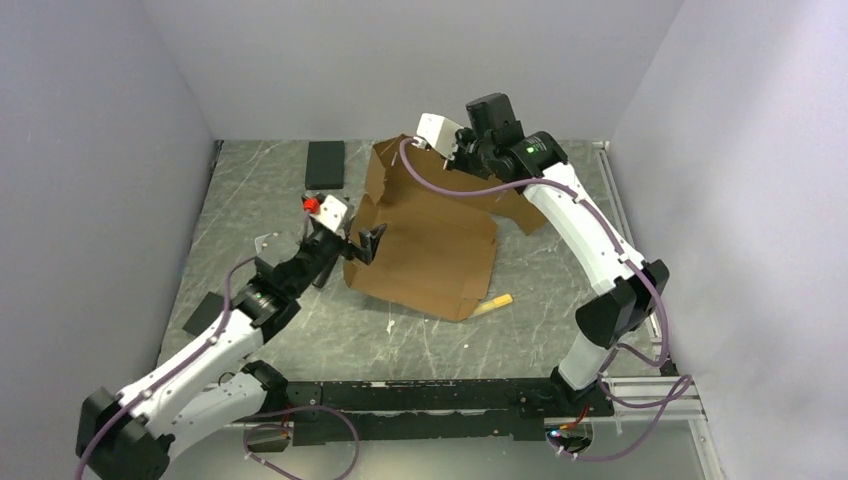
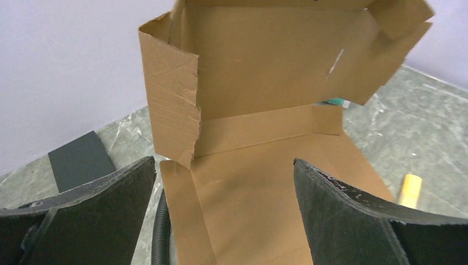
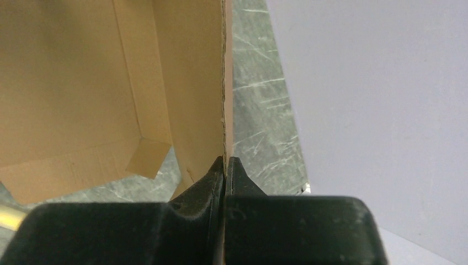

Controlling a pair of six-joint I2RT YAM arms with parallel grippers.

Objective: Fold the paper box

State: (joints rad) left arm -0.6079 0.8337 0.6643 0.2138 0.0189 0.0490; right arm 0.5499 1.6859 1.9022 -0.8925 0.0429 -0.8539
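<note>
The paper box (image 1: pixel 425 245) is a brown die-cut cardboard sheet lying mid-table with its far panel raised. My right gripper (image 1: pixel 458 152) is shut on the top edge of that raised panel, holding it up; in the right wrist view the thin cardboard edge (image 3: pixel 223 110) runs straight into the pinched fingertips (image 3: pixel 226 161). My left gripper (image 1: pixel 362 243) hangs open at the box's left edge. In the left wrist view its two fingers (image 2: pixel 110 204) stand wide apart over the flat bottom panel (image 2: pixel 248 199), with a torn left side flap (image 2: pixel 171 99) upright ahead.
A small black flat block (image 1: pixel 325 163) lies at the back left of the table. A yellowish stick (image 1: pixel 493 303) lies beside the box's near right corner. A black corrugated hose (image 2: pixel 161 226) runs under the left gripper. Grey walls close in on three sides.
</note>
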